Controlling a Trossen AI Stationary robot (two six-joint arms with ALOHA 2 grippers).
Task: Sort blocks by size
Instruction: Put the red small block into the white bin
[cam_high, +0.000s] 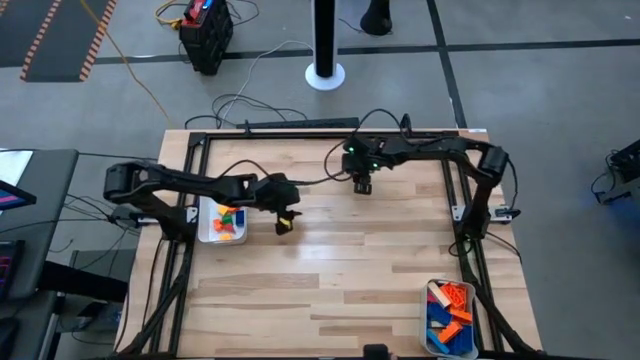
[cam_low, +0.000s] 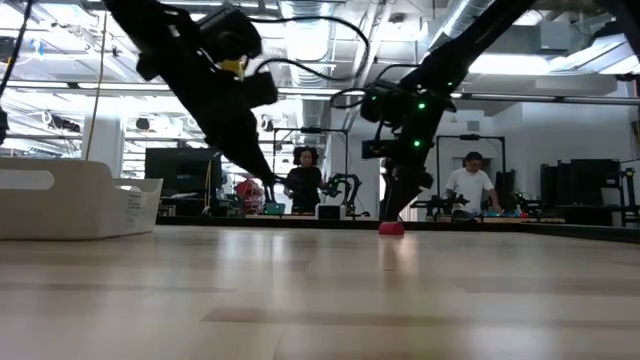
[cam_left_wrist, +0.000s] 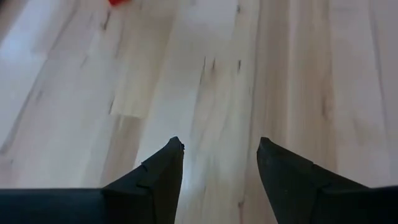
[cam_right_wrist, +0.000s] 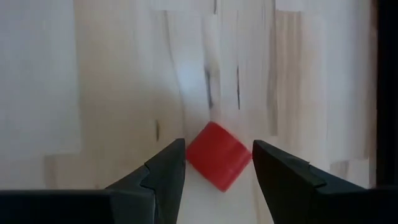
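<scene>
From above I see my left gripper (cam_high: 286, 222) over bare table (cam_high: 330, 270), just beside the white tray (cam_high: 207, 236) at the left edge, which holds a few blocks (cam_high: 229, 222) in orange, green and yellow. My right gripper (cam_high: 363, 185) hangs near the far middle of the table, and a second tray (cam_high: 428, 332) at the near right corner is filled with orange, blue and tan blocks (cam_high: 452, 310). At table level, the left tray's wall (cam_low: 70, 205) stands at the left, and a small red block (cam_low: 391, 227) sits on the wood directly under the right gripper (cam_low: 393, 212); two people are in the room behind. Through the left wrist camera, the left gripper (cam_left_wrist: 221, 163) has its fingers spread apart with nothing between them, only bare planks below, and a scrap of red (cam_left_wrist: 118, 2) shows at the frame's edge. Through the right wrist camera, the right gripper (cam_right_wrist: 219, 163) has its fingers parted on either side of the red block (cam_right_wrist: 217, 155), which lies on the wood turned corner-on between them; I cannot tell whether the fingers touch it.
</scene>
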